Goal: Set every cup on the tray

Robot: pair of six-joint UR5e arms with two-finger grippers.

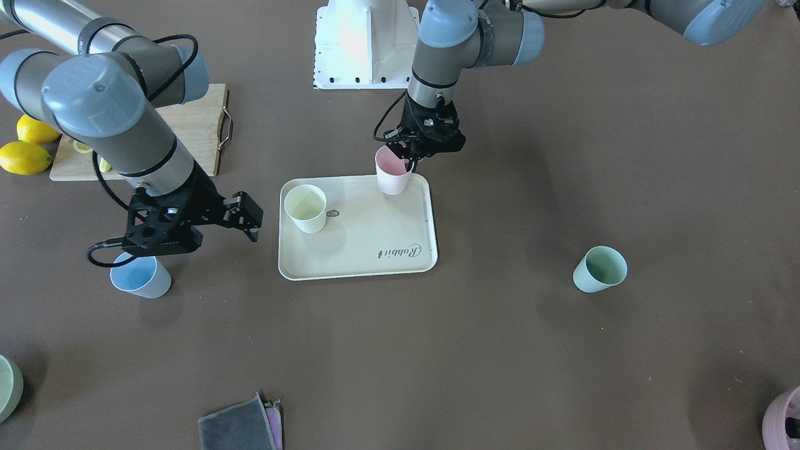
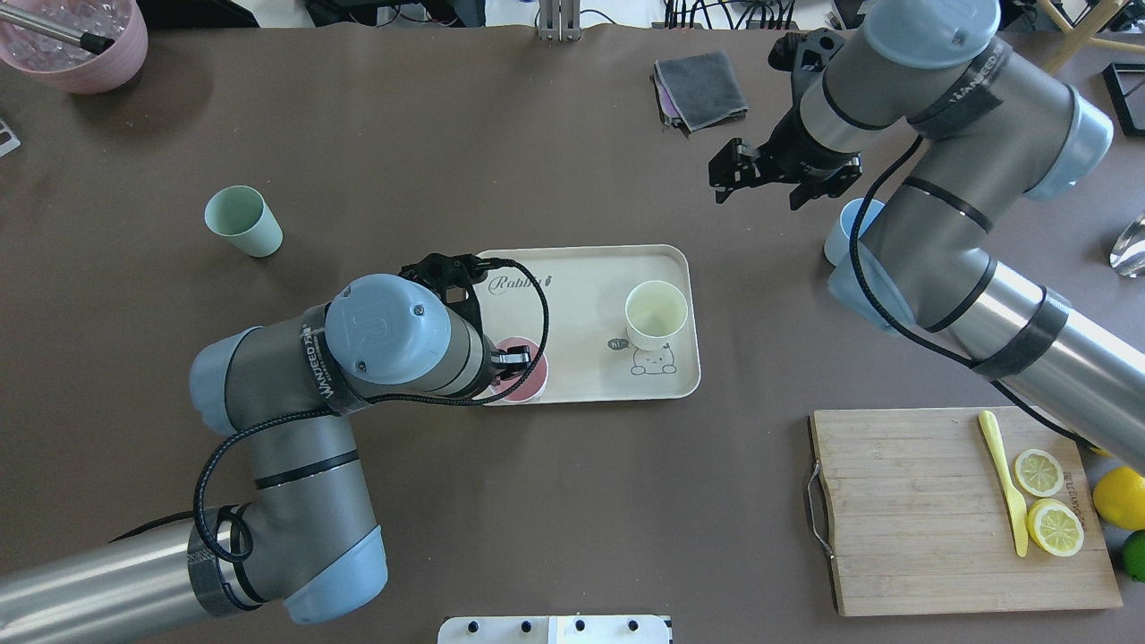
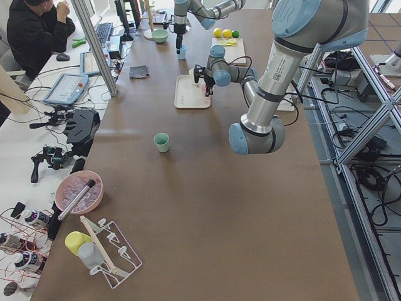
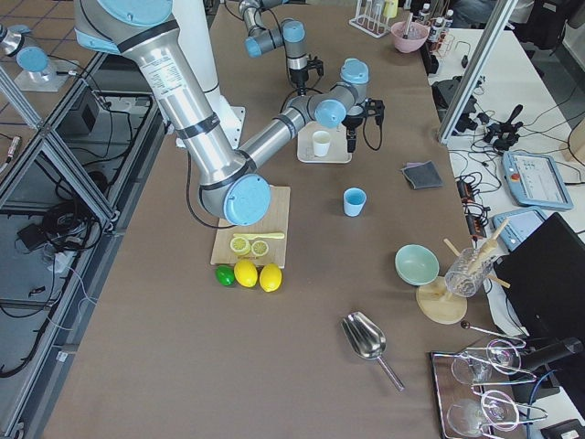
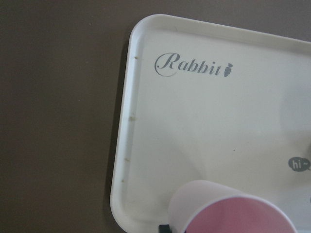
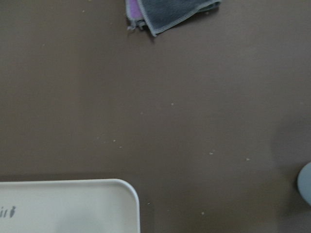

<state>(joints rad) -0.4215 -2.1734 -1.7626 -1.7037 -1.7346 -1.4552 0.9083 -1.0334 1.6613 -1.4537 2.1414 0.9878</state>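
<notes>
My left gripper (image 1: 407, 162) straddles the rim of the pink cup (image 1: 392, 176), one finger inside; I cannot tell whether it pinches. That cup is at a corner of the tray (image 1: 362, 234), printed "Rabbit" with a "hi" bubble; the pale yellow cup (image 1: 305, 209) is near its opposite short edge. My right gripper (image 1: 247, 219) hangs spread wide near the light blue cup (image 1: 141, 275), half hidden by the arm overhead. The mint green cup (image 1: 600, 269) stands well apart on the worktop. Four cups: two at the tray, two off.
</notes>
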